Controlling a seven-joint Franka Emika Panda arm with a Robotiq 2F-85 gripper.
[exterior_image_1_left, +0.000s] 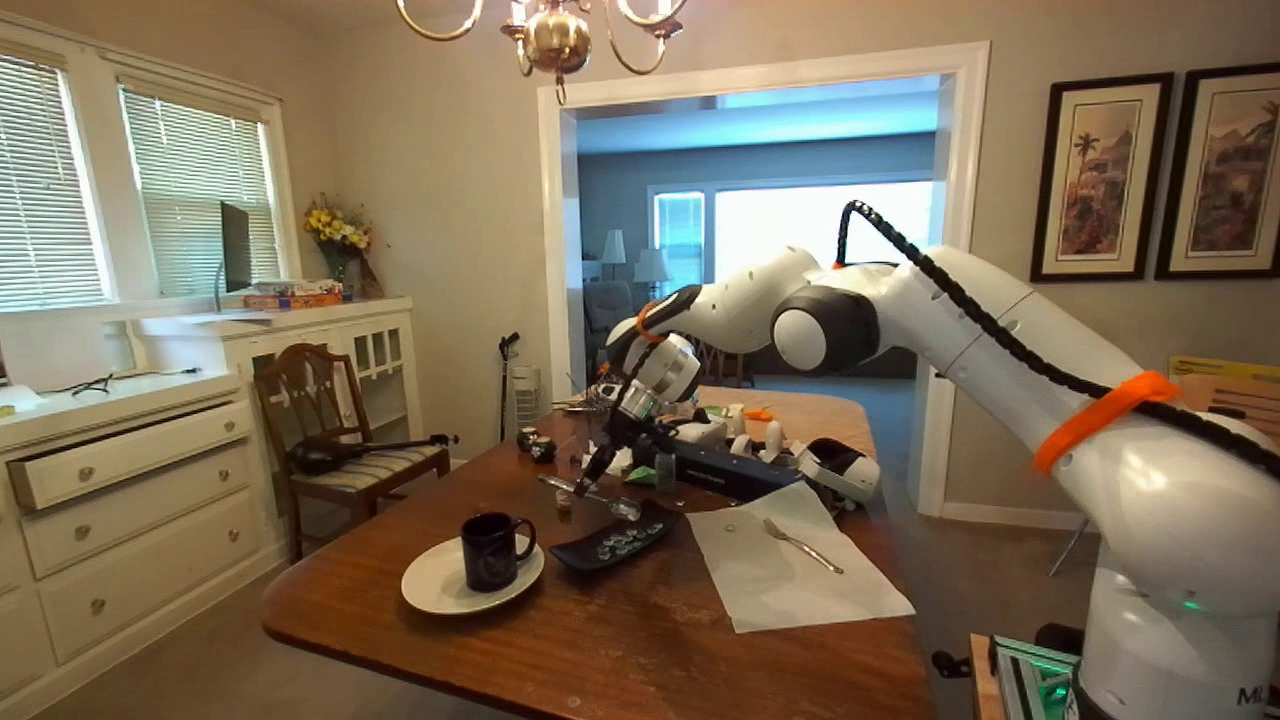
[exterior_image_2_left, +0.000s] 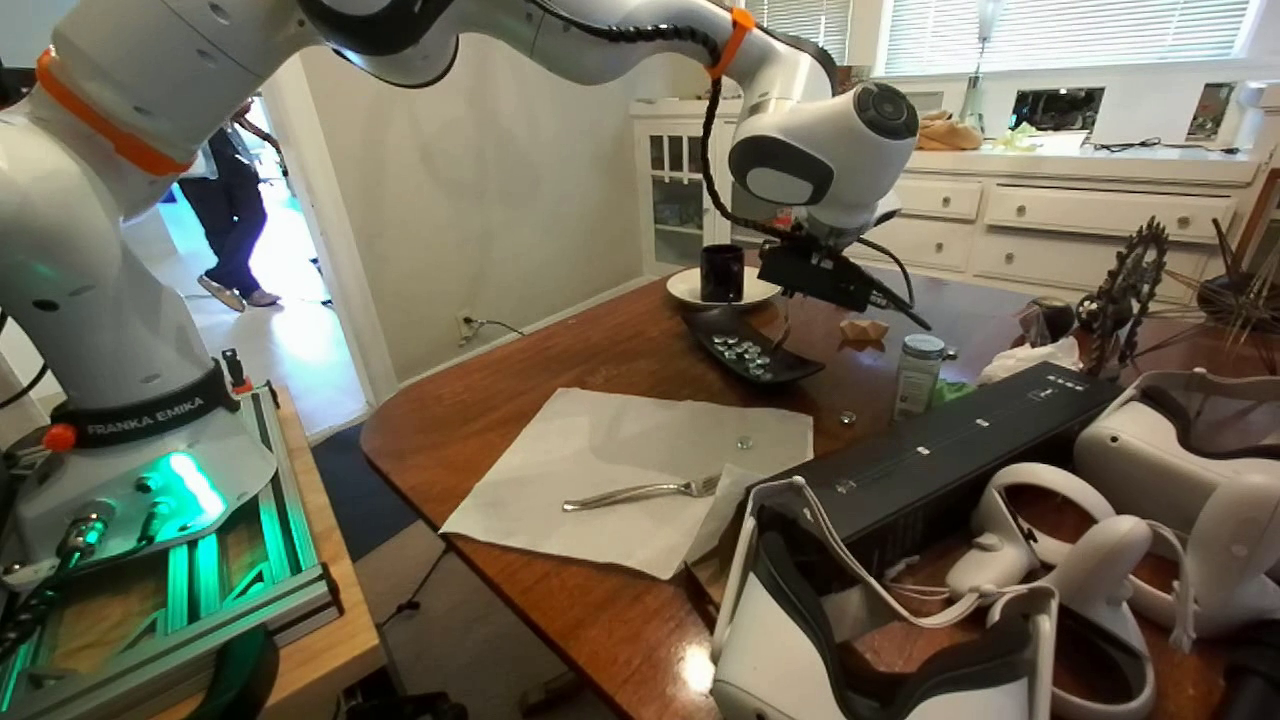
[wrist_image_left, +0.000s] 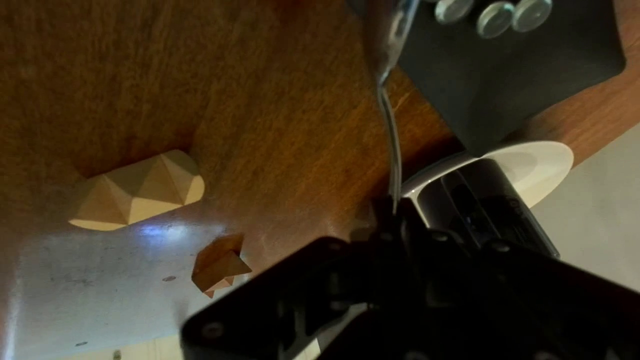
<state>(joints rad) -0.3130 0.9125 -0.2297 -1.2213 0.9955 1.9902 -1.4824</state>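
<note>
My gripper (exterior_image_1_left: 588, 482) is shut on the handle of a metal spoon (exterior_image_1_left: 600, 498). The fingers and handle show in the wrist view (wrist_image_left: 390, 212), with the spoon (wrist_image_left: 392, 130) reaching up the picture. The spoon's bowl end is over or beside the edge of a black tray (exterior_image_1_left: 580, 553); I cannot tell whether they touch. The tray (wrist_image_left: 515, 85) holds several clear glass beads (wrist_image_left: 495, 20). A black mug (exterior_image_1_left: 490, 552) stands on a white plate (exterior_image_1_left: 425, 582) beside the tray. A tan faceted piece (wrist_image_left: 142, 192) lies on the table near the gripper.
A white sheet (exterior_image_2_left: 600, 440) bears a fork (exterior_image_2_left: 640, 494) and one bead (exterior_image_2_left: 744, 441). A long dark box (exterior_image_2_left: 950, 450), a lidded jar (exterior_image_2_left: 918, 375), and white headsets (exterior_image_2_left: 870, 640) with controllers stand close by. A person (exterior_image_2_left: 235, 200) is in the doorway.
</note>
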